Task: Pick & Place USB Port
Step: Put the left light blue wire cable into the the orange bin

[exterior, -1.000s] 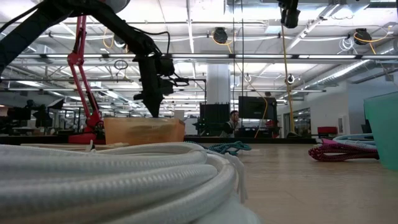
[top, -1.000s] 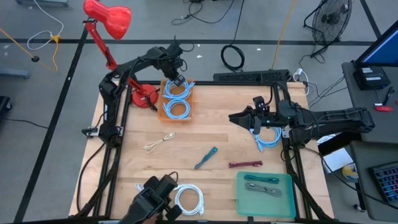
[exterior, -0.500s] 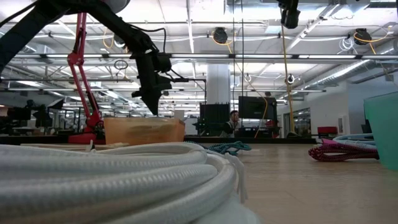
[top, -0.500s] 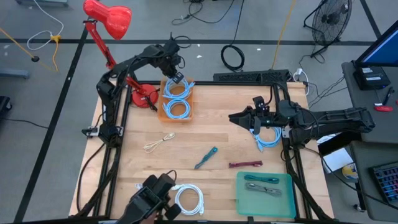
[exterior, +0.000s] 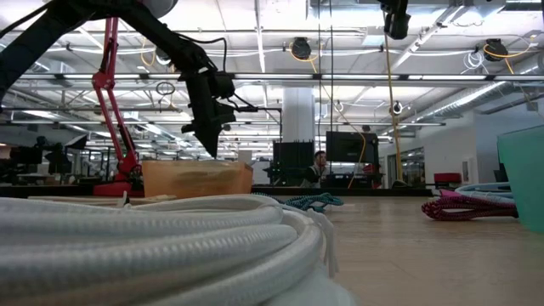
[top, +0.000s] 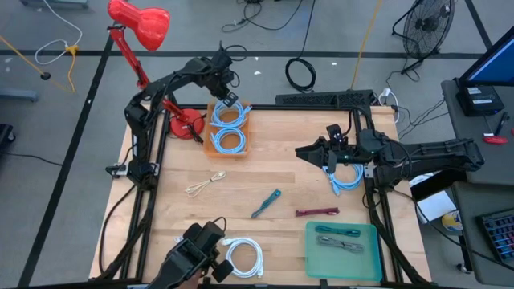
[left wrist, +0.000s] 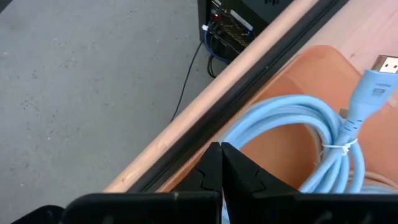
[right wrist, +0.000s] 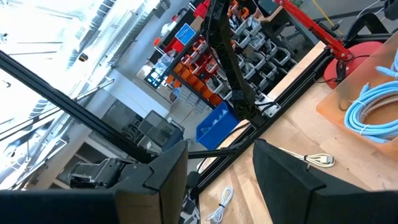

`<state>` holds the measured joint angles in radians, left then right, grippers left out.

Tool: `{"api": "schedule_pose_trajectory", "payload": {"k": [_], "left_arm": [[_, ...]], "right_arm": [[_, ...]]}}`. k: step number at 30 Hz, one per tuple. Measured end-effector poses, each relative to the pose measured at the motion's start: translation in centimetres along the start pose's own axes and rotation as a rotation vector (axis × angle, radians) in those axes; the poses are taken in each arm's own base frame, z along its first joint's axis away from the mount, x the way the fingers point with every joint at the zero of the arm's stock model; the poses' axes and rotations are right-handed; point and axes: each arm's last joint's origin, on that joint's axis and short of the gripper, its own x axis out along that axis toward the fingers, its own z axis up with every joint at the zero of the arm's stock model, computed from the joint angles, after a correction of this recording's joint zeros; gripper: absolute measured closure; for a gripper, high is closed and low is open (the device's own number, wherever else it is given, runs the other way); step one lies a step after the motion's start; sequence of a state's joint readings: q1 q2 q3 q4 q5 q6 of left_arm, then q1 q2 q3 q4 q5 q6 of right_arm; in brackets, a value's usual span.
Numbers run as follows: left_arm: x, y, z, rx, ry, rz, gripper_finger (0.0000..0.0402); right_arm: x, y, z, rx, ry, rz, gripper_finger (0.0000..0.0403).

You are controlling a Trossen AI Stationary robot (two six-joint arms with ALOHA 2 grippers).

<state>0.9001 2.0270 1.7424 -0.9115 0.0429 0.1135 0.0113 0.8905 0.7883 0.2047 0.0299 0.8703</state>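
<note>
The light-blue USB cables (top: 229, 128) lie coiled in the orange bin (top: 215, 147), directly beneath the left end effector (top: 227, 99). Compared with a second ago, we see that end effector still over the bin's far rim, fingers pressed together and holding nothing, which we read as a cable just deposited. Another blue cable (top: 346, 178) lies just under the right end effector (top: 307, 152), whose fingers stand partly open and empty, unmoved. On the surface beyond, the white cable (top: 245, 258) waits.
</note>
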Motion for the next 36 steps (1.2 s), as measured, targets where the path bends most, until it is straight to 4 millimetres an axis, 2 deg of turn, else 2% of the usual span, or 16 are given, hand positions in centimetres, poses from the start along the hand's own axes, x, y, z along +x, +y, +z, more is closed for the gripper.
{"api": "schedule_pose_trajectory", "payload": {"k": [7,15,36], "left_arm": [[0.1,0.0,0.0,0.0,0.002,0.0,0.0402],[1.7,-0.5,-0.2,0.008,0.053,-0.012,0.0402],[1.8,-0.9,-0.1,0.019,0.05,-0.002,0.0402]], "right_arm": [[0.0,0.0,0.0,0.004,0.0,0.0,0.0232],[0.0,0.0,0.0,0.002,-0.013,-0.012,0.0232],[0.0,-0.1,-0.1,-0.001,-0.003,-0.022,0.0232]]}}
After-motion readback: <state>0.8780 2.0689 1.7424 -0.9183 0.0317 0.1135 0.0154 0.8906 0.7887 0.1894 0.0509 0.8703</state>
